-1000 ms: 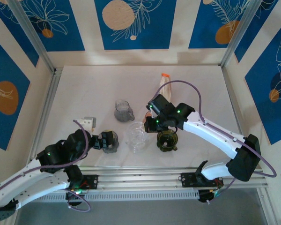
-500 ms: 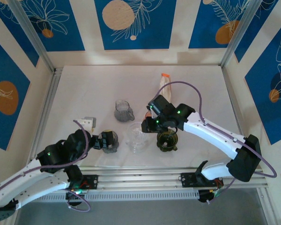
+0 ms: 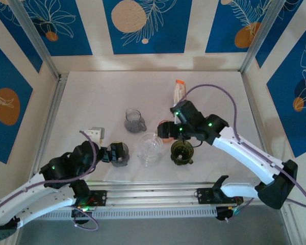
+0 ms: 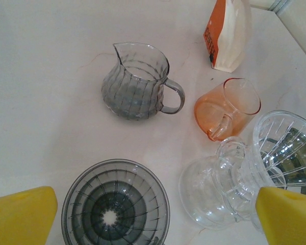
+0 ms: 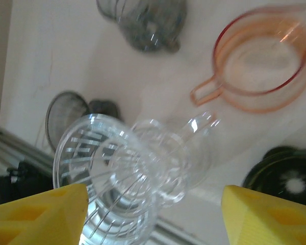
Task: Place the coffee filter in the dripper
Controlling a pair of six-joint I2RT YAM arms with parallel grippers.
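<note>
The right claw (image 5: 153,214) has drawn back toward 2 o'clock off the clear dripper (image 3: 150,148) and spread its jaws, now empty. That dripper seems to stand upright near the surface's (image 3: 92,97) 6 o'clock edge, with the grey dripper (image 4: 115,204) at its 9 o'clock under the wide-open, empty left claw (image 4: 153,224). We find no paper filter in any dripper; the orange-and-white pouch (image 3: 179,92) at 1 o'clock may hold them, but the clear filter cone sits on its glass server, so we judge the placing done

Bright even light, right wrist view blurred
</note>
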